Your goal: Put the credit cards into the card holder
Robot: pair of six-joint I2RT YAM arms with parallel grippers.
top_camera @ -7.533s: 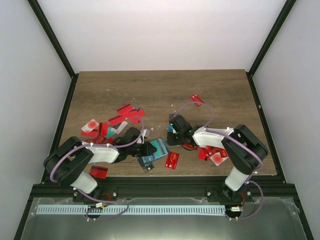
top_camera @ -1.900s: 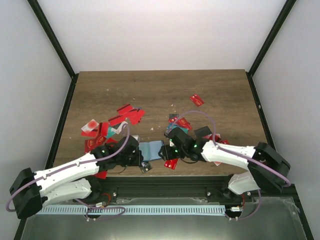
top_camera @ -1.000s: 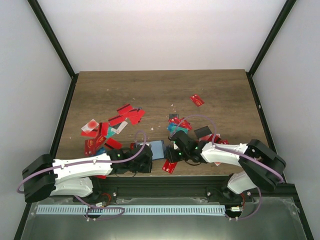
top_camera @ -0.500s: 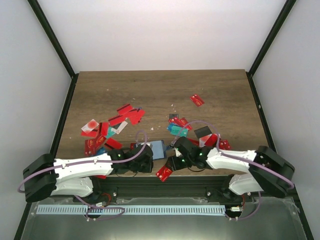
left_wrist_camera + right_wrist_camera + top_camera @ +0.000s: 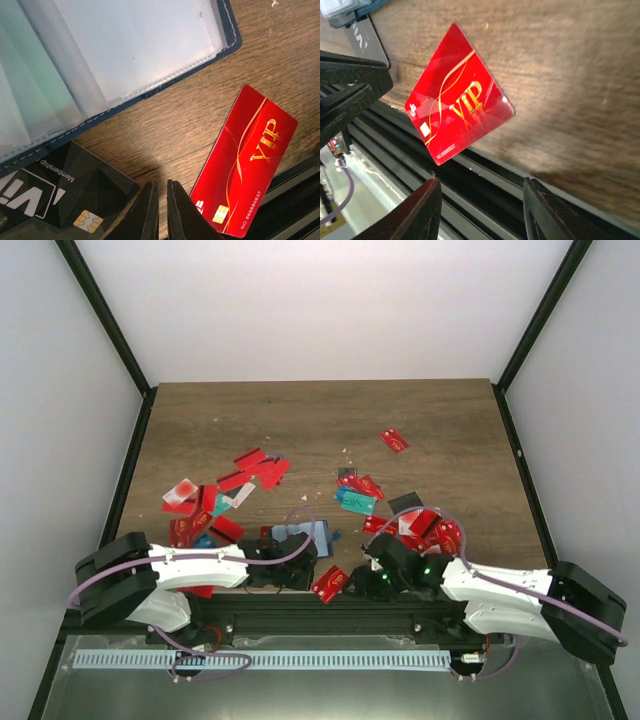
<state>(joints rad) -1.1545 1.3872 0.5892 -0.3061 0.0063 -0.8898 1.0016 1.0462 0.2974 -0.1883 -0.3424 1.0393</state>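
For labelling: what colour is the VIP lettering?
Gold, on the red card; best in right wrist view.

You're working on a matt, brown wood-grain surface (image 5: 170, 125). The red VIP card (image 5: 245, 160) is glossy plastic with shiny gold print. The card holder (image 5: 150, 45) has cloudy, smooth plastic sleeves and a stitched, leather-like navy rim. The black card (image 5: 75, 185) looks satin.

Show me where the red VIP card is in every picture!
Top external: the red VIP card lies just below the middle.
Left wrist: lower right.
Right wrist: left of centre.
Shared landmark: the open card holder, close by in every view.
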